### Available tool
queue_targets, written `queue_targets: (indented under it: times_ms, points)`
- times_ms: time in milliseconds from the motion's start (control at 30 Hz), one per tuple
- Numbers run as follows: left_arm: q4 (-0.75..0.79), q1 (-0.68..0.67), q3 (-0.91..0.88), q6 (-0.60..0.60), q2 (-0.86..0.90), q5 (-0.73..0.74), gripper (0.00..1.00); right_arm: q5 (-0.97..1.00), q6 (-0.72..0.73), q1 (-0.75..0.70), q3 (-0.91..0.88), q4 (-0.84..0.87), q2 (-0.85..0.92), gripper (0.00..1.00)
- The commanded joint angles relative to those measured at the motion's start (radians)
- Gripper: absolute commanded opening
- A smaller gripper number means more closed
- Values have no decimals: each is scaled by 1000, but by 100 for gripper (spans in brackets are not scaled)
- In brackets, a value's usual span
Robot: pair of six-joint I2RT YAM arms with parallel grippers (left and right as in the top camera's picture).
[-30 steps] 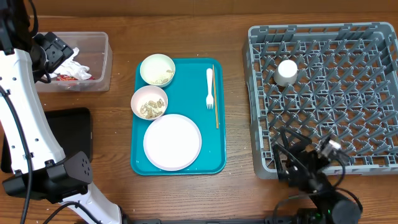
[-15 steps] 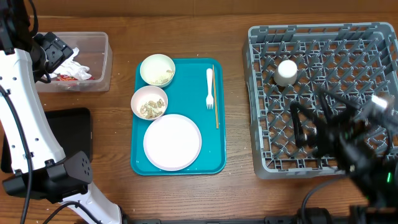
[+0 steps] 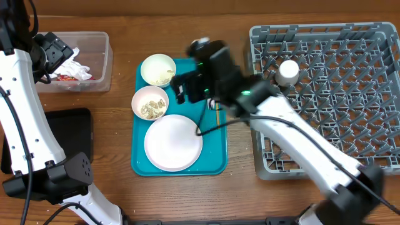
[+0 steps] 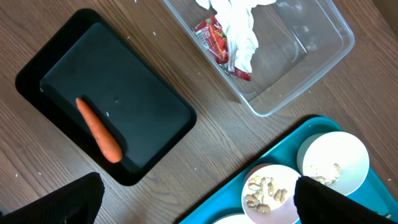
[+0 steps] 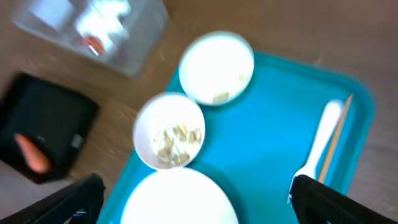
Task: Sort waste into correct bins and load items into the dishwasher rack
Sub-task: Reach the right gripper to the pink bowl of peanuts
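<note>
My right gripper [image 5: 199,205] hangs open and empty high over the teal tray with the white plate [image 5: 180,198]; in the overhead view the right gripper [image 3: 189,87] covers most of the fork [image 5: 320,144]. Behind the plate, one bowl [image 3: 150,103] holds beige scraps [image 4: 266,191] and the other bowl [image 3: 157,69] a few crumbs. The cup [image 3: 288,72] stands in the grey rack [image 3: 325,94]. Held high above the wood, my left gripper [image 4: 199,208] is open and empty. The carrot [image 4: 98,129] lies in the black tray [image 4: 149,106]. Napkins [image 4: 239,25] and a red wrapper [image 4: 214,38] lie in the clear tub [image 4: 305,68].
A thin wooden stick [image 3: 217,117] lies along the teal tray's right side beside the fork. The left arm's white links [image 3: 25,112] run up the left edge, partly over the black tray. The rack fills the right side of the table.
The right arm has swung from the rack's near edge leftward to above the teal tray, blurred on the way. The left arm and all objects stay put.
</note>
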Motion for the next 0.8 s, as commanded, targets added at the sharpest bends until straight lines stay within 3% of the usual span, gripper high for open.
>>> queue_targets:
  times_ms: [0,267,533,633,767]
  points:
    - [-2,4,2,-2,-8,-10,100,63,99,26,38,16,132,100]
    - [-2,3,2,-2,-8,-10,100,-114,145,40,37,107,307,98]
    - [-2,3,2,-2,-8,-10,100,-89,145,119,37,241,425,77]
    - [-2,4,2,-2,-8,-10,100,20,193,129,37,241,456,76]
    - [-2,3,2,-2,-8,-10,100,26,196,121,37,242,469,76]
